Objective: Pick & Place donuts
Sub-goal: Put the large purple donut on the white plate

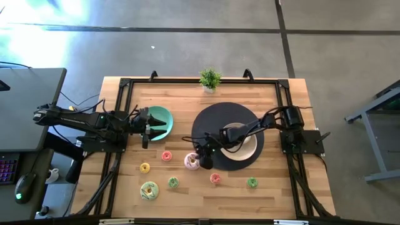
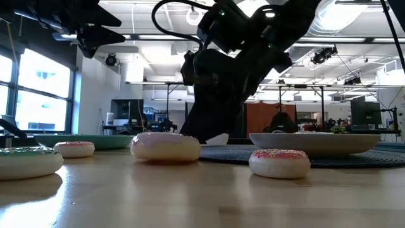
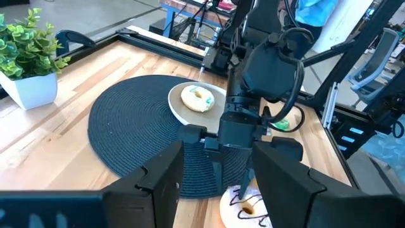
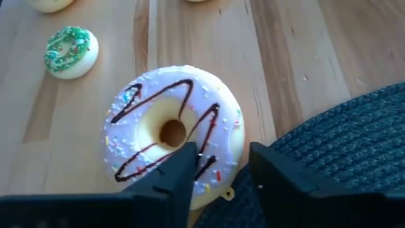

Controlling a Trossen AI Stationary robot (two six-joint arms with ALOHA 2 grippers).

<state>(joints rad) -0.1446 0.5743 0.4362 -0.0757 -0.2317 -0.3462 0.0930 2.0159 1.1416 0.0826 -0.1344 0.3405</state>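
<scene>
Woven mat (image 4: 354,145) (coarse), wooden table (image 4: 297,57).

obstacle: right tool (image 1: 201,156) over pink donut (image 1: 192,162) | mat edge (image 1: 209,164) touching, seemingly | bare wood beyond donuts

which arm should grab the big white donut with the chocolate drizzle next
Right. The right gripper hangs open directly over the white drizzled donut at the mat's edge, jaws straddling its rim. The left gripper waits over the teal plate, farther away.
</scene>
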